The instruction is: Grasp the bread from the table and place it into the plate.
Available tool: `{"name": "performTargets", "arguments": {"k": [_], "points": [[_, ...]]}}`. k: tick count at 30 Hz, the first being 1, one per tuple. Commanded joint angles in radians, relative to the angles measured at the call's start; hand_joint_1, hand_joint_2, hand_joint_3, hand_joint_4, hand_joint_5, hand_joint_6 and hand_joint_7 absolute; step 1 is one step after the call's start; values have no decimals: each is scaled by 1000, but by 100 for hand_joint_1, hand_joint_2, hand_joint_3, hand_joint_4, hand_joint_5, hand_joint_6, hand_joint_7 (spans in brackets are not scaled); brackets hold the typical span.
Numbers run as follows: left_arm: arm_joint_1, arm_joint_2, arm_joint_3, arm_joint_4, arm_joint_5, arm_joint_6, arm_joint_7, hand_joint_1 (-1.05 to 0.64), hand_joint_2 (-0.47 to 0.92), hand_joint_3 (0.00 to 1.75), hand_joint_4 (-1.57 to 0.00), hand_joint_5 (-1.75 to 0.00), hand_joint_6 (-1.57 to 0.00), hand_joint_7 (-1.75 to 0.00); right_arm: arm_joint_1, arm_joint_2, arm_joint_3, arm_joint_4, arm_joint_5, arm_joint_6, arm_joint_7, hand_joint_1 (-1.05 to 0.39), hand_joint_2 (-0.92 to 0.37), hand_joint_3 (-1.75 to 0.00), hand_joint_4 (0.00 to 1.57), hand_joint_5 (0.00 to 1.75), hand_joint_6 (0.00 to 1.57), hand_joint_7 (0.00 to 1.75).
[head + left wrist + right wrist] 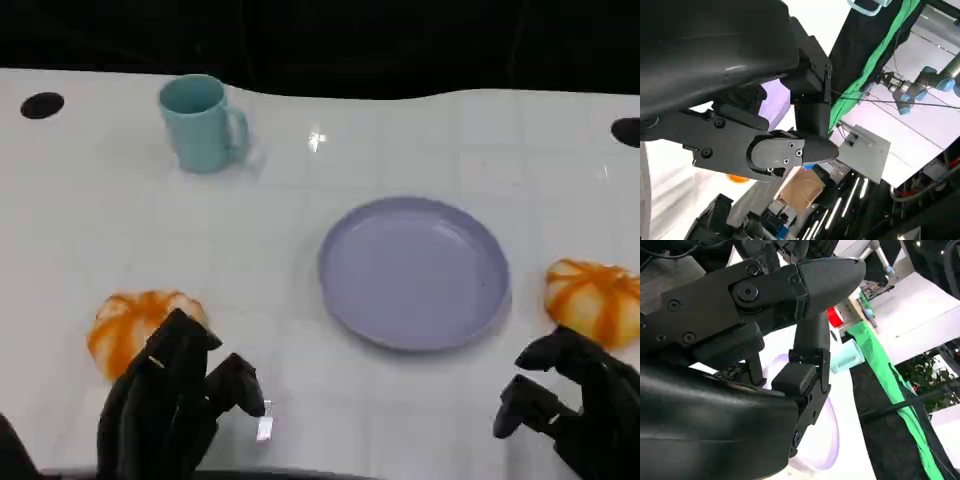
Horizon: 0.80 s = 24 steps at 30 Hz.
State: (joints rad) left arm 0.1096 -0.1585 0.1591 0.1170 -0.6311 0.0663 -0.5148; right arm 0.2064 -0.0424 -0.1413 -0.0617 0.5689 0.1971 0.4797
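Lavender plate (415, 272) sits mid-table, nothing on it. Two orange-glazed breads: one (135, 325) at near left, touching or just behind the left hand (175, 405); the other (594, 298) right of the plate, just beyond the right hand (575, 405). Both hands hold nothing, fingers loosely apart. Teal mug (203, 123) far left.

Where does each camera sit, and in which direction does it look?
Head view: high on the robot, looking down at the table, plate, left hand and right hand.
Left wrist view: behind the left hand, toward the plate.
Right wrist view: behind the right hand, toward plate and cup.
All views share the plate.
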Motion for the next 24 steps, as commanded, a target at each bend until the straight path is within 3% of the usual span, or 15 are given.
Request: {"name": "performTargets", "arguments": {"k": [1, 20, 23, 24], "points": [[5, 14, 9, -4, -2, -2, -8, -55, 92, 36, -86, -175, -63, -175, 3, -2, -7, -8, 0, -12, 3, -53, -92, -18, 71, 157, 78, 109], [6, 13, 9, -2, 1, -14, -10, -54, 92, 36, -85, -175, -62, -175, -1, -3, -5, 5, 3, -24, 23, -53, -92, -19, 72, 157, 80, 108], [-4, 34, 6, 8, 11, -30, -45, -55, 92, 37, -80, -175, -56, -174, 0, 0, -4, 4, 1, -29, 21, -54, -92, -19, 72, 156, 80, 108], [-8, 44, 3, 8, 25, -41, -53, -56, 92, 37, -75, -175, -56, -162, 0, 0, -2, 5, -2, -32, 21, -54, -92, -18, 73, 156, 80, 108]]}}
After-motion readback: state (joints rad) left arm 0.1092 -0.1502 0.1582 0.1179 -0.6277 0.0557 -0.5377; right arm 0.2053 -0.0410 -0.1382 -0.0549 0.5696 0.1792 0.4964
